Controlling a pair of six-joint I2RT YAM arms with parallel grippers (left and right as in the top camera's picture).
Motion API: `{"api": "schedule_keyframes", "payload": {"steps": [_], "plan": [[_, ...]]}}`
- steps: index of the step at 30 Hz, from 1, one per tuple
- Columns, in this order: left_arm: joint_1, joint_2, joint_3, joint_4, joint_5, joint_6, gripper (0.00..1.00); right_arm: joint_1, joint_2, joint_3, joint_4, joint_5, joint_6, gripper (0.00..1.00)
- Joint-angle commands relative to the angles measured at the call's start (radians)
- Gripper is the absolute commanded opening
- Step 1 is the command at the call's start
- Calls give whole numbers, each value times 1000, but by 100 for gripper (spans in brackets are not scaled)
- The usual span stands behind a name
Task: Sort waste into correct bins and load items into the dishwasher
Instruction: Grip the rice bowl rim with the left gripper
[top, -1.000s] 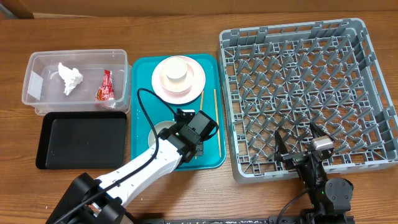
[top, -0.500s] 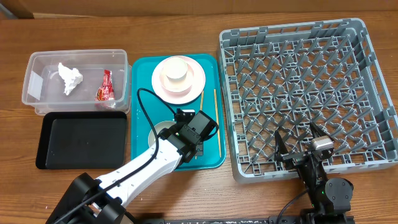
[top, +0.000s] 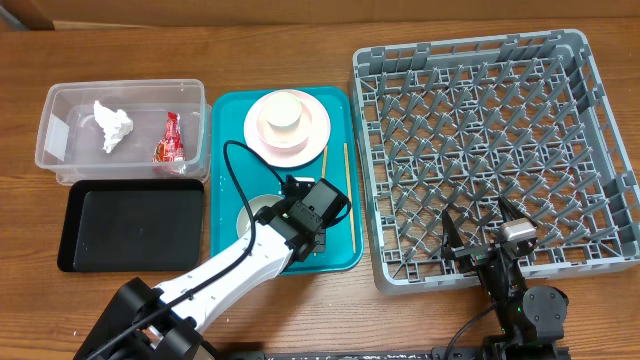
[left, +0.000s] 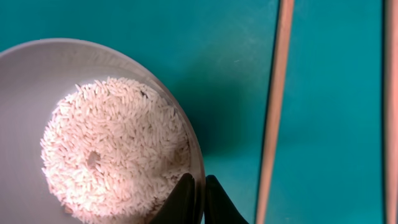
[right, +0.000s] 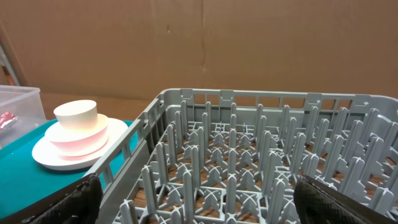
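In the left wrist view my left gripper (left: 200, 186) is shut on the rim of the white bowl (left: 37, 74), one finger inside and one outside. Loose rice (left: 112, 149) fills the bowl's bottom. Overhead, the left gripper (top: 305, 222) is low over the teal tray (top: 225, 110), and the arm hides most of the bowl (top: 250, 212). Two chopsticks (top: 349, 190) lie on the tray's right side. A white cup (top: 285, 110) sits in a pink bowl on the plate (top: 262, 135). My right gripper (top: 484, 228) hangs open over the dish rack (top: 490, 150), holding nothing.
The clear tub (top: 60, 150) at the left holds a tissue wad (top: 113, 124) and a red wrapper (top: 170, 140). A black tray (top: 133, 226) lies in front of it. The rack's upright pegs (right: 249, 155) stand close below the right gripper.
The left jaws have closed a little further onto the bowl's rim. Both arms and all the objects stay where they were.
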Motion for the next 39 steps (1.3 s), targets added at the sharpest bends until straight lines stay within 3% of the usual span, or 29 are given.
{"api": "schedule_keyframes", "payload": {"steps": [1, 5, 11, 39], "plan": [[1, 8, -9, -16, -60, 38, 9, -3, -9, -11, 5, -5, 0, 100], [2, 8, -9, -32, -64, 38, 10, -3, -9, -11, 5, -5, 0, 100], [2, 8, -9, -26, -52, 37, 20, -3, -9, -11, 5, -5, 0, 100], [2, 43, -9, 11, -52, 15, 13, -3, -9, -11, 5, -5, 0, 100]]}}
